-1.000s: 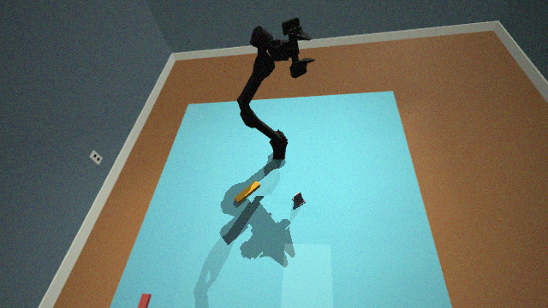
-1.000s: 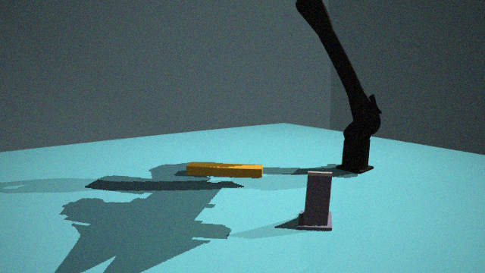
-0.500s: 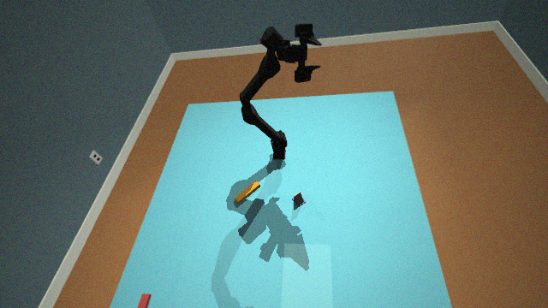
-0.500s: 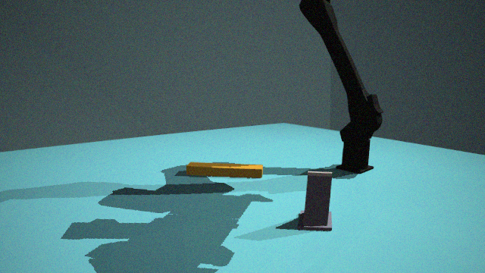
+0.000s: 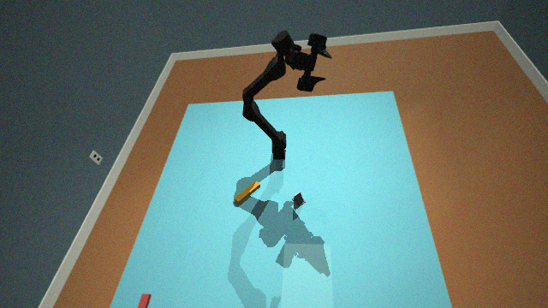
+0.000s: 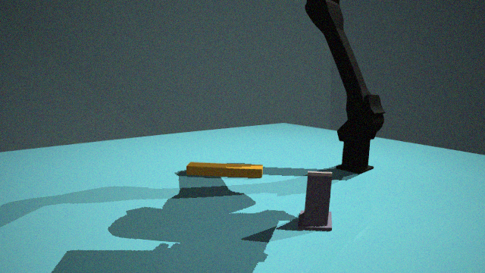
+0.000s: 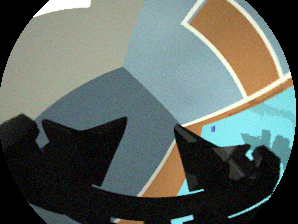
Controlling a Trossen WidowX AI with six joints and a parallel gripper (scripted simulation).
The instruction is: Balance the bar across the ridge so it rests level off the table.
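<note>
The orange bar [image 5: 247,192] [image 6: 224,170] lies flat on the blue table, to the left of the ridge in the top and exterior views. The ridge [image 5: 299,200] [image 6: 318,199] is a dark, narrow upright block on a small base, with nothing on its top edge. My gripper [image 5: 328,67] [image 7: 151,123] is open and empty. It is raised high above the table, far from the bar and the ridge, and is outside the frame of the exterior view. In the wrist view its fingers stand wide apart with wall and floor showing between them.
A red object [image 5: 145,300] shows at the lower left edge in the top view. The arm's base [image 5: 278,147] [image 6: 355,153] stands behind the ridge. The arm's shadow falls across the table [image 5: 364,171] around the bar and ridge. A small blue-purple object [image 7: 213,129] shows in the wrist view.
</note>
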